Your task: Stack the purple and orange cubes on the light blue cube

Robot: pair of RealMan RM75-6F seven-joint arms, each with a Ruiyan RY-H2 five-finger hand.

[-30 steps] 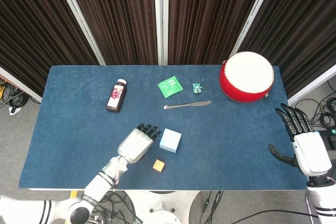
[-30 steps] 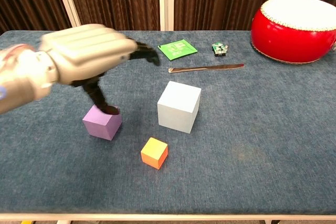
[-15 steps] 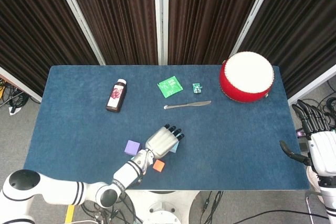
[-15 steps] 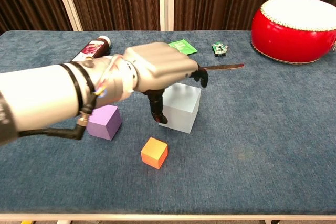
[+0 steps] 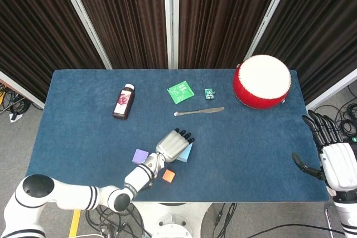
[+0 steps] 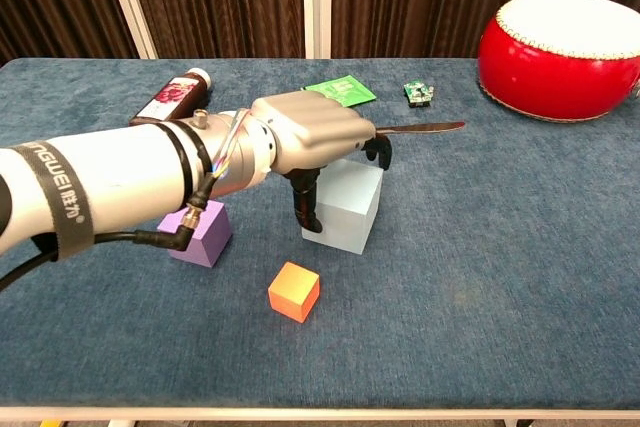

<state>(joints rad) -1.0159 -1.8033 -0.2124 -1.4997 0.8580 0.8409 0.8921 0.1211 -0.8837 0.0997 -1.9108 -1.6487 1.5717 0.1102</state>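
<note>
The light blue cube [image 6: 350, 212] [image 5: 186, 154] stands on the table near the front middle. My left hand [image 6: 308, 137] [image 5: 173, 144] lies over its top. The thumb [image 6: 306, 205] hangs down against the cube's left face and the fingers [image 6: 376, 147] curl over its far edge; whether it grips the cube is unclear. The purple cube [image 6: 203, 235] [image 5: 140, 156] sits to the left, partly behind my forearm. The small orange cube [image 6: 294, 291] [image 5: 168, 175] lies in front, free. My right hand [image 5: 334, 157] hovers off the table's right edge, fingers spread and empty.
A red drum [image 5: 262, 81] stands at the back right. A knife [image 5: 198, 112], a green packet [image 5: 180, 92] and a small green item [image 5: 209, 93] lie behind the cubes. A dark bottle [image 5: 124, 101] lies at the back left.
My left hand moved right from the purple cube to the light blue cube and settled lower over it. The purple cube is uncovered. My right hand shifted slightly beside the table edge.
</note>
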